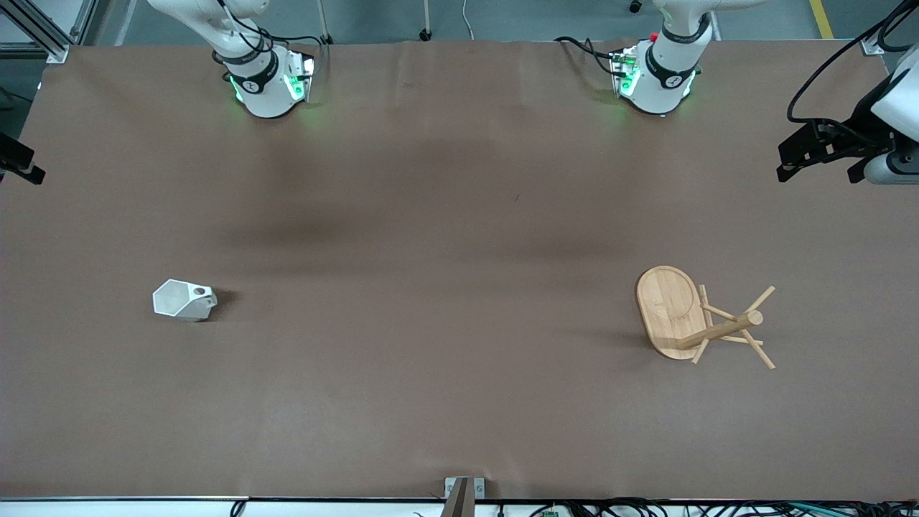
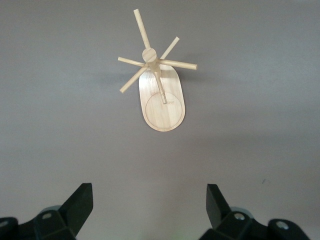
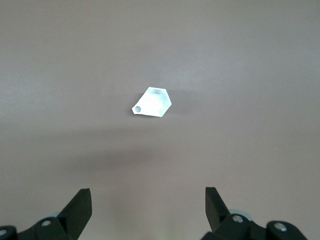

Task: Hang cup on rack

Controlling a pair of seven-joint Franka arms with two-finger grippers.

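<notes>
Both my grippers are hanging high with nothing in them: left gripper (image 2: 150,205) spread wide over the rack (image 1: 678,316), right gripper (image 3: 148,207) spread wide over the cup (image 1: 184,299). Cup's sitting toward the right arm's end of the brown table (image 1: 431,287), rack's standing well apart toward the left arm's end.

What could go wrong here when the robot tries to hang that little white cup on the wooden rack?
The cup is small and angular, so the open right gripper might pinch a slanted face and let it slip or tip. The cup and the rack sit at different ends of the table, a long carry. The rack's pegs are thin and the handle hole small, so a slight miss could knock the rack. The left gripper is open above it.
</notes>
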